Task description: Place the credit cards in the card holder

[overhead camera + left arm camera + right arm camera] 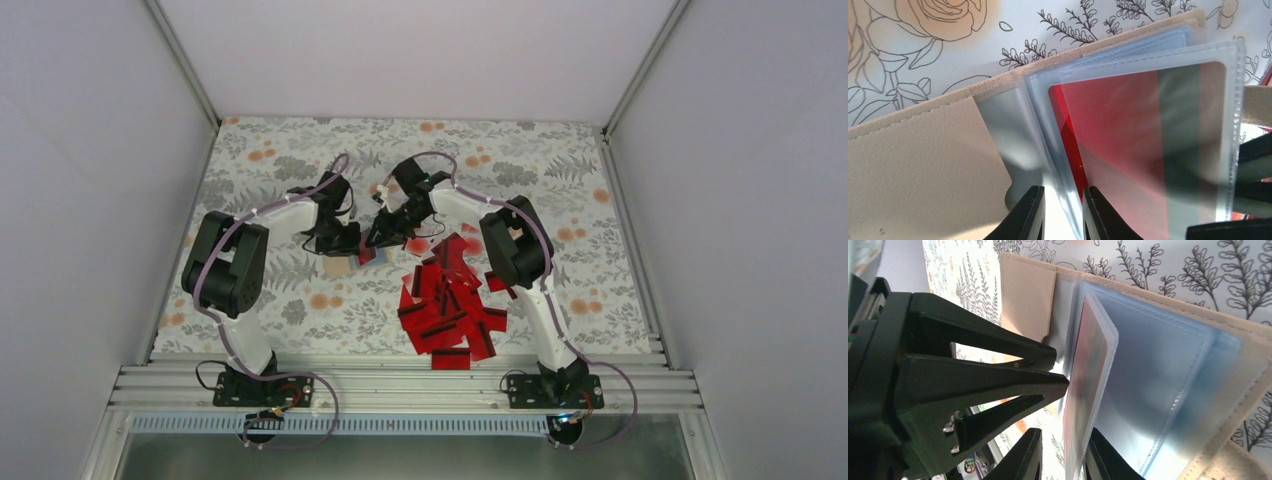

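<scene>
Holder (913, 165) open. Red card (1118, 150) in clear sleeve (1148, 65). Left gripper (1063, 210), right gripper (1063, 455) each straddle sleeve edge; can't tell if jaws pinch. Card pile (450, 310) near.

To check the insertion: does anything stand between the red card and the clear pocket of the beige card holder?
Nothing visible does: the red black-striped card already lies inside a clear plastic pocket of the open beige leather-like holder.
</scene>
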Controlling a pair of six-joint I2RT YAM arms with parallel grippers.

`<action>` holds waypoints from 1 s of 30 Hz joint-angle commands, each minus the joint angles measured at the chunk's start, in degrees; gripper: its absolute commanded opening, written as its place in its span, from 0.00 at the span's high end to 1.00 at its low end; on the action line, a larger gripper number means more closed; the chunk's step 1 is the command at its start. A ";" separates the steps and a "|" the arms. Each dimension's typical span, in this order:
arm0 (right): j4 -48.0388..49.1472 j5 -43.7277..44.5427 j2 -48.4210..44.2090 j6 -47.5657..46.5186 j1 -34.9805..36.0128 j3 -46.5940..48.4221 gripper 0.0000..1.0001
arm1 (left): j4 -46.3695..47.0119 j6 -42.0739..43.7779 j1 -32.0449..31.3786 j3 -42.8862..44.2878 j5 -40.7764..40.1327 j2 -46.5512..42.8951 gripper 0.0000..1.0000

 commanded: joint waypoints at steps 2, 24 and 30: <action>1.32 -2.09 -2.29 0.33 1.19 1.44 0.78 | -2.51 -0.56 -0.10 2.16 -1.50 -3.19 0.78; 3.60 -3.60 -0.05 3.17 5.33 4.99 0.74 | -10.00 -2.80 3.61 -1.27 -7.64 -18.69 0.70; 3.59 -5.08 2.98 3.61 6.60 8.19 0.67 | -12.26 -3.14 4.64 -3.10 -8.86 -22.64 0.69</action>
